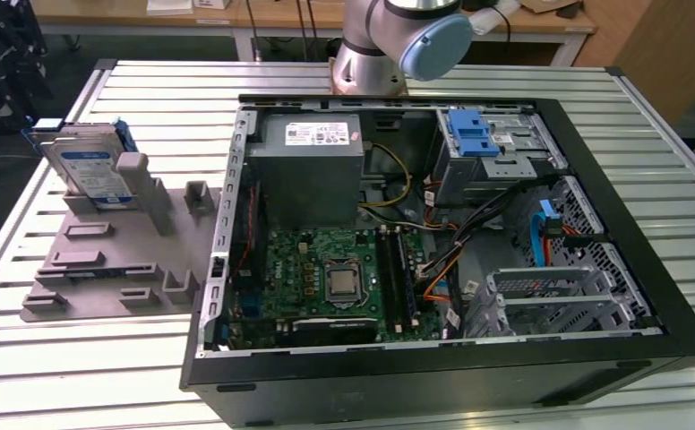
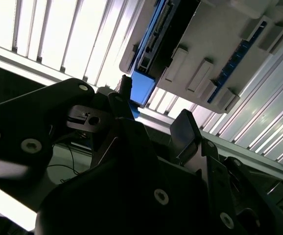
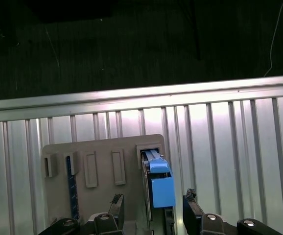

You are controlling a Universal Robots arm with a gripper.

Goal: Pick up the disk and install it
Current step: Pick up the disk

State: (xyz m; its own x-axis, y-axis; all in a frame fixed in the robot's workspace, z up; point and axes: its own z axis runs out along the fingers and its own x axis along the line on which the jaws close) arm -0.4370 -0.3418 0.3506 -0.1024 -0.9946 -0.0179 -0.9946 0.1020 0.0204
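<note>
Disk (image 1: 90, 170) stands upright in grey holder (image 1: 115, 269) on tabletop (image 1: 72, 367), beside open computer case (image 1: 634, 224). First wrist view: hand (image 3: 153, 208) released, fingers (image 3: 191, 209) spread either side of disk.

disk (image 1: 90, 170) upright in holder (image 1: 97, 260) | holder on exterior view's left of computer case (image 1: 443, 381)

Exterior view — high, angled down on black computer case (image 1: 443, 363) | both wrist views past black gripper (image 3: 153, 197) — first straight down, second oblique, sharing grey plastic holder plate (image 3: 102, 196).
</note>
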